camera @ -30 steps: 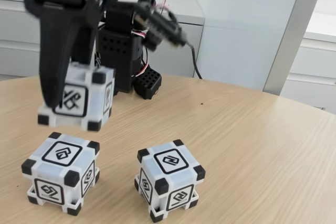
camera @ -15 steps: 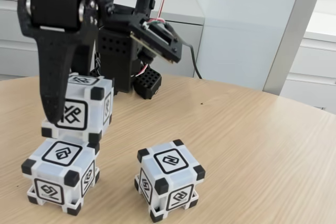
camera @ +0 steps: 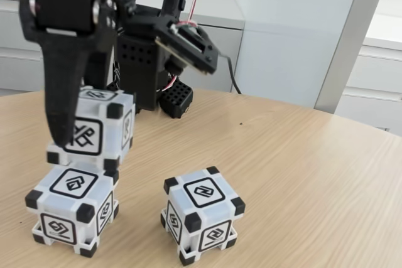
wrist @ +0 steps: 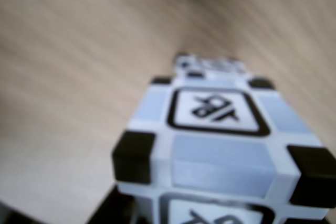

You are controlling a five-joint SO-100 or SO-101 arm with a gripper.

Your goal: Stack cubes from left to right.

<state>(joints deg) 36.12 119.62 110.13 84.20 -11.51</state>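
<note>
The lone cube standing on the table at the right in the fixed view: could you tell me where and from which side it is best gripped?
Judging by its pose, come from above. The lone cube sits flat on the table, turned corner-on to the camera. Close the fingers on two opposite side faces, rotating the wrist to match, mid-height between the black corner blocks. All its sides are free.

arm [camera: 151,4]: matte black plastic | gripper [camera: 69,123]: long black tapered finger | red-white wires | perforated black base [camera: 176,98]
</note>
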